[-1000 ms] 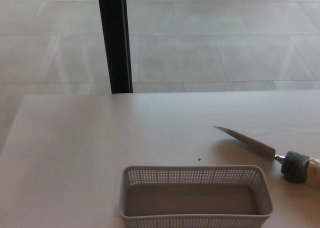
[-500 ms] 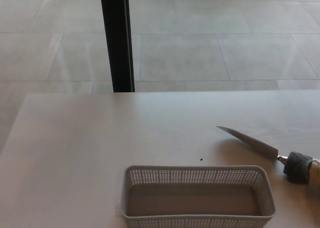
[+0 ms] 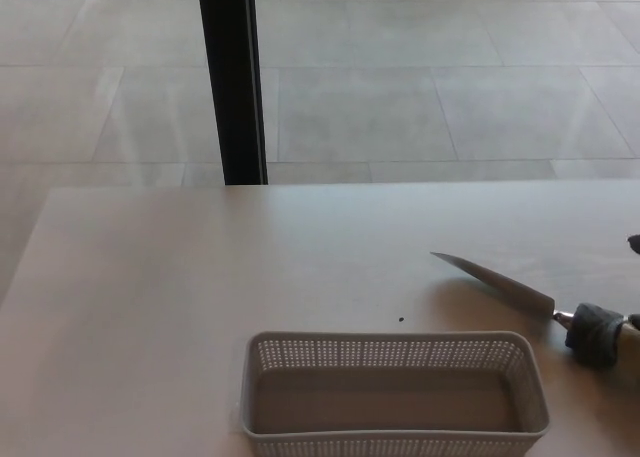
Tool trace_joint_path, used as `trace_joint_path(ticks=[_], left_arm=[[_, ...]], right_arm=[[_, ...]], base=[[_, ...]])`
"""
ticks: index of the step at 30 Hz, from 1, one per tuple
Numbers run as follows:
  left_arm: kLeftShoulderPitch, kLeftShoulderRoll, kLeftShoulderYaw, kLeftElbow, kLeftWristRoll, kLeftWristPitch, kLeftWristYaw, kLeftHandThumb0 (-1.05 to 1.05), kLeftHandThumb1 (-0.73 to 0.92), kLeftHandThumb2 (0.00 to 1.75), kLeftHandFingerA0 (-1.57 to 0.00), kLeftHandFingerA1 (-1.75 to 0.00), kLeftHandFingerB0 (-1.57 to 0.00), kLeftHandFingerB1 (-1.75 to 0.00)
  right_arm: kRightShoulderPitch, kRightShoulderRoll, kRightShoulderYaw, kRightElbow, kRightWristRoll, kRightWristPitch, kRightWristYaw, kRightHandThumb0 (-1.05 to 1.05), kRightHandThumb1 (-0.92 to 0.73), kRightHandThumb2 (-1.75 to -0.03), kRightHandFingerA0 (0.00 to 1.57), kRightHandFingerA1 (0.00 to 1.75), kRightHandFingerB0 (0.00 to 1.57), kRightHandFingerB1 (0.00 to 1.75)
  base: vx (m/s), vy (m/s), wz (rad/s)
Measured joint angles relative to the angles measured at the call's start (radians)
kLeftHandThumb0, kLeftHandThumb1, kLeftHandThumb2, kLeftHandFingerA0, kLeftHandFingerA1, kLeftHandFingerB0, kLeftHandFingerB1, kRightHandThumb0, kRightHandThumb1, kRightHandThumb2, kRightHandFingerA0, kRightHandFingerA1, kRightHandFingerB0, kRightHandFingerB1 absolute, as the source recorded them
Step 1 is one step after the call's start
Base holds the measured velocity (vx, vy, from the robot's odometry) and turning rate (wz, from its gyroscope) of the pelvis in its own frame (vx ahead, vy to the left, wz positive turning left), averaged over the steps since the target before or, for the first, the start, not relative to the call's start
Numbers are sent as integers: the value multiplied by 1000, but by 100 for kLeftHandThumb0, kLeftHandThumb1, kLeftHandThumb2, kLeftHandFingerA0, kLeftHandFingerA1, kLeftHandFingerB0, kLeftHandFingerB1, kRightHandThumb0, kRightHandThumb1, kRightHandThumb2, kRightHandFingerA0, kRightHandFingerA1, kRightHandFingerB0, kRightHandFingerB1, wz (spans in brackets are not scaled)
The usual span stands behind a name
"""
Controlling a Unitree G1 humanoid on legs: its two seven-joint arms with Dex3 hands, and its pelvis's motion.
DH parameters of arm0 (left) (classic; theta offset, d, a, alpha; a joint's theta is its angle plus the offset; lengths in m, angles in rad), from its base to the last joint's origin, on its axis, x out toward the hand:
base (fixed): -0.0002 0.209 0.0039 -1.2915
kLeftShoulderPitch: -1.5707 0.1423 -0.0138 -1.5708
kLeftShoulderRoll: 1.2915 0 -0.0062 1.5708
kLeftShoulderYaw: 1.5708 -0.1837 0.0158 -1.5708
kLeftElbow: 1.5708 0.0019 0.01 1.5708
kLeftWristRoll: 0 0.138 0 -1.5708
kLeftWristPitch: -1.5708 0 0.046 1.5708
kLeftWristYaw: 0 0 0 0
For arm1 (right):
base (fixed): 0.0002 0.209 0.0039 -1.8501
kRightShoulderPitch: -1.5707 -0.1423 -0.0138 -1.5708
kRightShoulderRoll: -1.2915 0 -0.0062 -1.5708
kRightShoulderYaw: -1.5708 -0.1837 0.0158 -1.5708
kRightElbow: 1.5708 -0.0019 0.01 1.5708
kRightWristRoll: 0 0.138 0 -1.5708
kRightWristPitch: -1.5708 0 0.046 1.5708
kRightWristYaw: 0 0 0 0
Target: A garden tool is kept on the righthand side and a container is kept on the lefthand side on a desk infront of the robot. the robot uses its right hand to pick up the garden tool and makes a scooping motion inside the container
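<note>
The desk (image 3: 200,277) in front of me is a plain pale surface, its far edge running straight across and its left edge slanting toward me. On it, close to the near edge and a little right of the middle, sits a grey perforated container (image 3: 393,392), long side toward me, open top, nothing inside. Near the right edge lies the garden tool (image 3: 530,300), its narrow metal blade pointing toward the far left. A tiny dark speck (image 3: 401,319) lies between container and blade.
</note>
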Motion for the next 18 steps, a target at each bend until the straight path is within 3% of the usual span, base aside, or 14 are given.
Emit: trace_joint_path(ticks=[1, 2, 3, 4, 5, 7, 12, 13, 14, 18], left_arm=[[0, 2, -2, 0, 0, -1, 0, -19, -31, 75, -106, -111, -99, -106], [1, 5, -5, 0, 0, -1, 0, -19, -28, 77, -104, -109, -98, -105], [2, 6, -6, 1, 0, -2, 0, -19, -32, 74, -106, -111, -98, -105], [3, 10, -9, 3, 0, -3, 1, -19, -32, 74, -106, -111, -98, -105], [3, 11, -9, 5, 0, -4, 0, -19, -31, 75, -105, -110, -95, -103], [4, 15, -10, 9, 0, -7, 0, -18, -31, 75, -107, -111, -108, -109], [7, 19, -13, 9, -1, -14, -3, -19, -29, 77, -105, -110, -96, -104], [7, 20, -15, 9, 0, -15, -3, -93, -30, 133, -98, -129, -87, -122], [7, 21, -17, 8, 0, -15, -3, -19, -31, 76, -109, -112, -100, -106], [4, 21, -23, 10, 0, -18, -2, -18, -30, 76, -108, -111, -101, -106]], right_arm=[[-4, -3, 13, 18, -13, 0, 1, -39, -35, -99, 1, 52, 0, 48], [-9, -6, 26, 37, -28, 0, 3, -84, -59, -95, 6, 42, 10, 40], [-12, -9, 34, 50, -37, 0, 3, -39, -35, -99, 1, 51, 0, 47], [-20, -14, 50, 75, -57, 0, 5, -39, -35, -99, 1, 51, 0, 47], [-25, -16, 57, 88, -69, 1, 5, -84, -74, -63, 13, 33, 21, 28], [-35, -20, 72, 115, -97, 1, 5, -84, -74, -63, 14, 35, 22, 28], [-43, -21, 99, 145, -158, 0, 5, -84, -74, -63, 18, 34, 23, 29], [-45, -21, 104, 154, -170, -1, 5, -84, -75, -63, 18, 35, 23, 28], [-49, -21, 110, 164, -183, -2, 5, -85, -75, -63, 18, 36, 23, 28], [-63, -19, 134, 207, -223, -13, 4, -81, -73, -63, 18, 37, 24, 29]], base=[[0, 0, 0], [0, 0, 0], [0, 0, 0], [0, 0, 0], [0, 0, 0], [0, 0, 0], [0, 0, 0], [0, 0, 0], [0, 0, 0], [0, 0, 0]])
